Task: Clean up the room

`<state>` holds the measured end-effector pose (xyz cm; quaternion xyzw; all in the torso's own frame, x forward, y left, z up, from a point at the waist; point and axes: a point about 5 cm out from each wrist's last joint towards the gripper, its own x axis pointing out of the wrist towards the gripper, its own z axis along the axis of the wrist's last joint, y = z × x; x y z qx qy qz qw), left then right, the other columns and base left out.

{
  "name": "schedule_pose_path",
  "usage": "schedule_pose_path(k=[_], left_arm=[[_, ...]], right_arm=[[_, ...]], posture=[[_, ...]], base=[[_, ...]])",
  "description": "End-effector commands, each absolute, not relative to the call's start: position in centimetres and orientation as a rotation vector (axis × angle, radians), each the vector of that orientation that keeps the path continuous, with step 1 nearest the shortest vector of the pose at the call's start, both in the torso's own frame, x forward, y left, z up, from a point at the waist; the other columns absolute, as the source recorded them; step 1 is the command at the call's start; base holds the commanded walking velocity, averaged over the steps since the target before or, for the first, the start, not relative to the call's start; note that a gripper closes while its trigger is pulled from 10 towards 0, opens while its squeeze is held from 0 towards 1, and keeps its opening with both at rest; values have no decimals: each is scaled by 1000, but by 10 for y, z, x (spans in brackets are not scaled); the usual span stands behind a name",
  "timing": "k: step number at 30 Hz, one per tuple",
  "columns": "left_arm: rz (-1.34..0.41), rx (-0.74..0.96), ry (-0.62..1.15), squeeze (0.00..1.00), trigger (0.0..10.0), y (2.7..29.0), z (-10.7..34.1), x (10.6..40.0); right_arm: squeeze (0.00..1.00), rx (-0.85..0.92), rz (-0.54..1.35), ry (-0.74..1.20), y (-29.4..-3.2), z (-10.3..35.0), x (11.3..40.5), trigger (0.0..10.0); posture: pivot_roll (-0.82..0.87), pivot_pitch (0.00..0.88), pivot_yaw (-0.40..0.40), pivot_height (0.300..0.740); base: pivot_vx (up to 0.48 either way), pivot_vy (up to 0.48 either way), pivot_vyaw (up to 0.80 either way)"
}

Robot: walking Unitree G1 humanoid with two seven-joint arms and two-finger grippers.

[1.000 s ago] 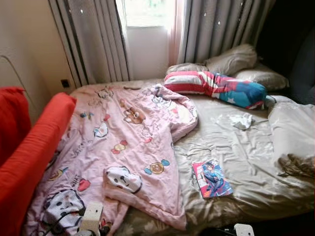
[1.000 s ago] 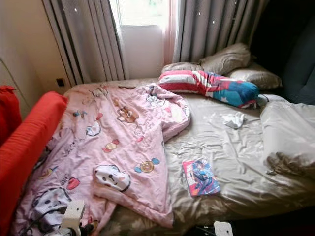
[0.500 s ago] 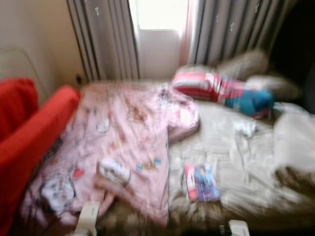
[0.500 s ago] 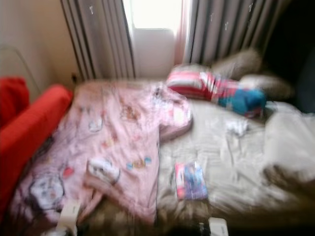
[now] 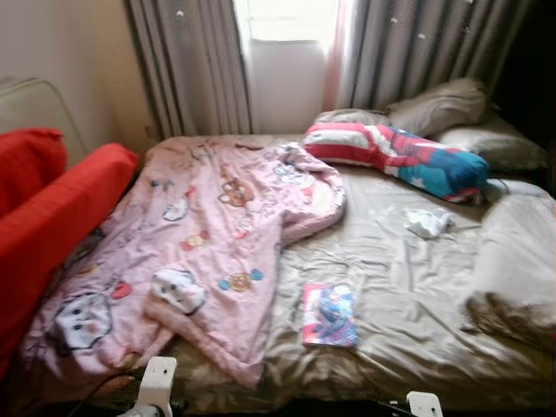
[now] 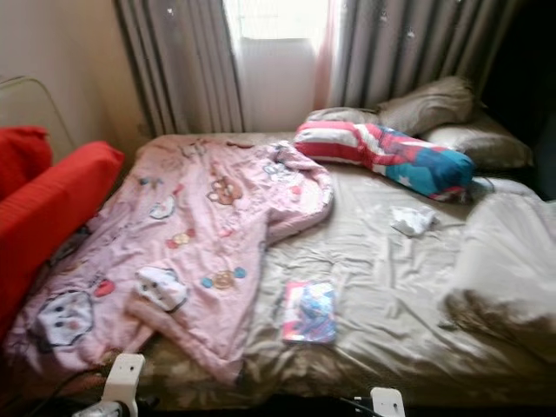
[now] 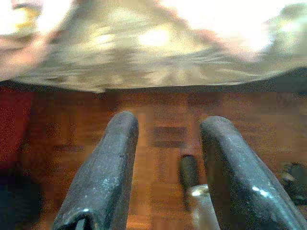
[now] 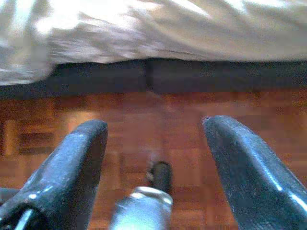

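Note:
A bed with a beige sheet (image 5: 408, 287) stands before me. A pink cartoon-print quilt (image 5: 208, 243) lies crumpled over its left half. A colourful comic book (image 5: 329, 314) rests near the front edge. A crumpled white tissue (image 5: 427, 222) lies on the right part, and a dark brownish clump (image 5: 508, 317) sits at the right edge. A striped red, white and blue pillow (image 5: 395, 155) lies at the head. My left gripper (image 7: 165, 158) hangs open above the wooden floor by the bed's edge. My right gripper (image 8: 156, 158) is also open over the floor.
A red sofa (image 5: 52, 217) flanks the bed on the left. Grey curtains (image 5: 191, 69) and a bright window (image 5: 287, 17) are behind. Beige pillows (image 5: 439, 109) lean at the head. A folded beige duvet (image 5: 521, 252) lies at the right. Wooden floor (image 8: 144, 124) runs under the bed.
The camera has shifted and steadied after a blur: the bed now sits further back and left in view, showing more of its front edge. Nothing on the bed has moved.

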<state>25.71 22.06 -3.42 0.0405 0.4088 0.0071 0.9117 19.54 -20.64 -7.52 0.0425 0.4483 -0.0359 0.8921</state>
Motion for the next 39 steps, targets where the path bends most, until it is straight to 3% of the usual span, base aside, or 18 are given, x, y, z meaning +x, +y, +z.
schedule_pose_path(k=[1, 39], left_arm=[[12, 103, 851, 0, 10000, 223, -35, 256], [1, 110, 857, 0, 10000, 224, -36, 254]], right_arm=[[0, 90, -78, 925, -206, -74, 197, 10000], [0, 90, -77, 928, -205, -75, 195, 10000]], posture=[[10, 0, 2, 740], [-4, 0, 15, 740]], base=[[0, -296, 0], [0, -300, 0]])
